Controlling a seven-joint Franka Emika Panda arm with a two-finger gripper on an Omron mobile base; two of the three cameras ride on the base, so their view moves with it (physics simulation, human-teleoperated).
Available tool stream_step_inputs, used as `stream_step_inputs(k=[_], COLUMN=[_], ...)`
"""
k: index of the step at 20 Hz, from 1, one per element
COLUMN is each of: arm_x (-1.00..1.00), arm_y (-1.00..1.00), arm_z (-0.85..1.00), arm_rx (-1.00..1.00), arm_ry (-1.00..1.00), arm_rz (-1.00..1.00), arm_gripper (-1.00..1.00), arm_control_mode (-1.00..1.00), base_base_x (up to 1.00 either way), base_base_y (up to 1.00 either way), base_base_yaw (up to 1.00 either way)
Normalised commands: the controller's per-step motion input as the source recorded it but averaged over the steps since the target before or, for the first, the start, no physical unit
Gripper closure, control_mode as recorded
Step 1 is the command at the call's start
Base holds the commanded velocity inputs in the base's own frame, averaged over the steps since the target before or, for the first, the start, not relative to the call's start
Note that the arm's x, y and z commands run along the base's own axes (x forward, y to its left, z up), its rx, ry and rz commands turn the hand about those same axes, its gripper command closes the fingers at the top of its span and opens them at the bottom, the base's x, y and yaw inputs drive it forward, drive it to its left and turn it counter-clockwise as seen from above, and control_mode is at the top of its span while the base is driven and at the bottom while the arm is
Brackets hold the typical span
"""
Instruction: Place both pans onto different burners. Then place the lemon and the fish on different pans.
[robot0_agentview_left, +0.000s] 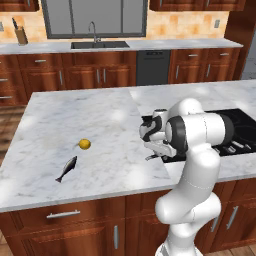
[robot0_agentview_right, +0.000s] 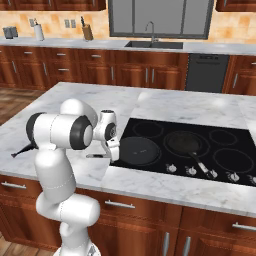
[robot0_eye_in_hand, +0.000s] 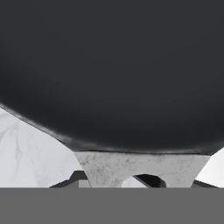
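Where tool reaches, pan lies beside.

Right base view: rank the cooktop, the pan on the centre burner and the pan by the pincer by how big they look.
1. Cooktop, largest.
2. Pan by the pincer.
3. Pan on the centre burner, looking slightly smaller, though it sits a little farther back, so the two may match.

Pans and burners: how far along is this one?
Done: one pan sits on a middle burner. In hand: the second pan is on the cooktop's near-left burner, its grey handle between the gripper fingers; the grip itself isn't clear. Left: the lemon and fish lie on the marble counter.
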Motion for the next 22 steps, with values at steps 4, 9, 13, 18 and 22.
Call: stream_step_inputs(k=[4, 9, 13, 18, 22], arm_x=[0.0, 0.0, 0.0, 0.0, -0.01], arm_y=[-0.53, -0.6, -0.56, -0.37, -0.19], arm_z=[-0.28, -0.29, -0.31, -0.28, -0.05], arm_rx=[-0.01, -0.02, -0.02, 0.0, 0.0], arm_ry=[0.01, 0.0, 0.01, 0.01, 0.0], arm_rz=[0.0, 0.0, 0.0, 0.0, 0.0], arm_gripper=[1.0, 1.0, 1.0, -1.0, -1.0], arm_control_mode=[-1.0, -1.0, -1.0, -1.0, -1.0], base_base_x=[0.0, 0.0, 0.0, 0.0, 0.0], base_base_y=[0.0, 0.0, 0.0, 0.0, 0.0], base_base_yaw=[0.0, 0.0, 0.0, 0.0, 0.0])
